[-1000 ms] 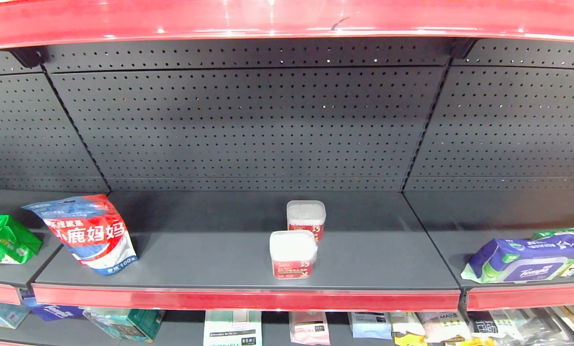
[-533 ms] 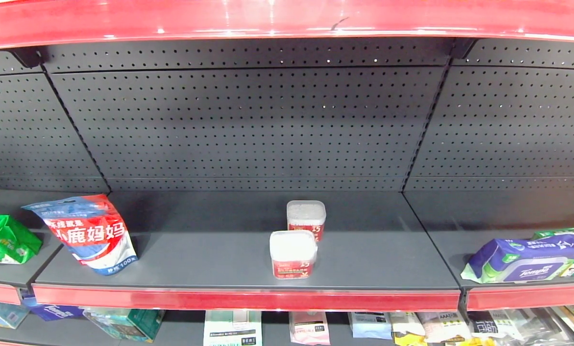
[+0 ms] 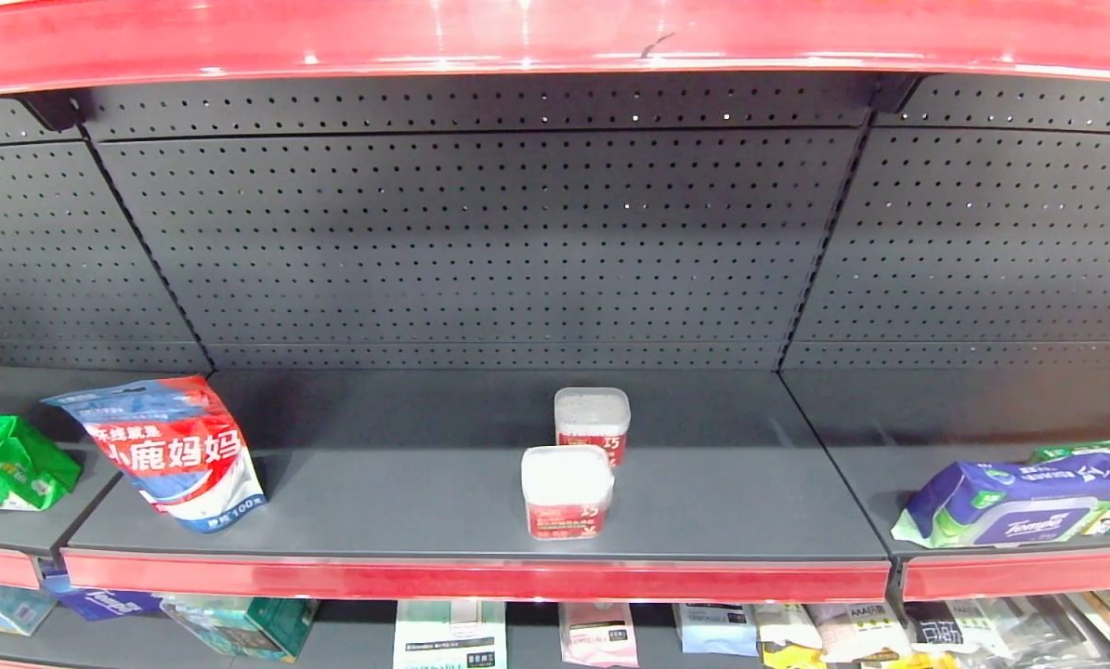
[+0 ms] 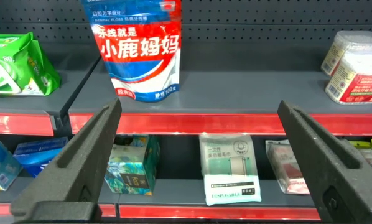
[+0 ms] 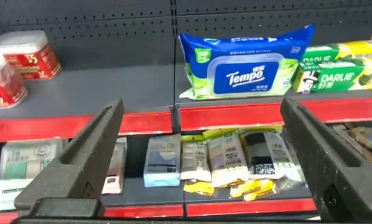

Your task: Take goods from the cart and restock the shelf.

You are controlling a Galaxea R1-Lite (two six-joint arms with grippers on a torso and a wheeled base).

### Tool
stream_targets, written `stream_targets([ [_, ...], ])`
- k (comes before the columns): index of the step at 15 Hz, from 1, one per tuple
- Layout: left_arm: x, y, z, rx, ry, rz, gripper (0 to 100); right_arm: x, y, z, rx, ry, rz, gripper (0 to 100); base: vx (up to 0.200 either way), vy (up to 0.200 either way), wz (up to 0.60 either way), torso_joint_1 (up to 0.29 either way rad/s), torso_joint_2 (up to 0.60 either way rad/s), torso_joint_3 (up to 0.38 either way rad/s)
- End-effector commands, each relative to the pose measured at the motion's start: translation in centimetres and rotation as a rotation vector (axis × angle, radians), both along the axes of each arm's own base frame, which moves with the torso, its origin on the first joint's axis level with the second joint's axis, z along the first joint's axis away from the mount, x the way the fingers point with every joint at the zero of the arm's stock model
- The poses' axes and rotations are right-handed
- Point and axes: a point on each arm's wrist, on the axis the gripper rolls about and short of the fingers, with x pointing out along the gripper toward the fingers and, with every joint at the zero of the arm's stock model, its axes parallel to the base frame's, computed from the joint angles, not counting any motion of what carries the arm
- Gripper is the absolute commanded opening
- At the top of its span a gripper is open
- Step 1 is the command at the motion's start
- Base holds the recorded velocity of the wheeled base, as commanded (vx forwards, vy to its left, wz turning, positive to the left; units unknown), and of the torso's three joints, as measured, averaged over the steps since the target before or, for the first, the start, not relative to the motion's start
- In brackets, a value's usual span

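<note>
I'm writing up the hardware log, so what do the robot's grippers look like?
The left gripper and right gripper match: each has two long, dark grey jaws with a matte, grainy surface, thick at the base and tapering to angled tips.

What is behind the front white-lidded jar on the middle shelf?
A second jar of the same kind, slightly to the right; the front jar covers its lower left corner. Farther back are the shelf board and the pegboard wall.
</note>
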Motion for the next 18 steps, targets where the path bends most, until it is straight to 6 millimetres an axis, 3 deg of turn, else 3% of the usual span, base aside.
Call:
stream_targets([
  [1, 0.00, 0.00, -0.01, 0.000, 0.000, 0.000, 100, 0.00, 0.01, -0.03, -0.005, 0.001, 0.004, 100, 0.000, 0.000, 0.00, 0.000, 0.00, 0.000],
  [6, 0.00, 0.00, -0.01, 0.000, 0.000, 0.000, 100, 0.00, 0.01, -0.03, -0.005, 0.001, 0.004, 100, 0.000, 0.000, 0.00, 0.000, 0.00, 0.000],
  [16, 0.00, 0.00, -0.01, 0.003, 0.000, 0.000, 100, 0.00, 0.02, -0.03, -0.008, 0.001, 0.008, 100, 0.000, 0.000, -0.60, 0.003, 0.00, 0.001],
  [18, 0.00, 0.00, -0.01, 0.003, 0.000, 0.000, 100, 0.00, 0.02, -0.03, -0.008, 0.001, 0.008, 100, 0.000, 0.000, 0.00, 0.000, 0.00, 0.000],
])
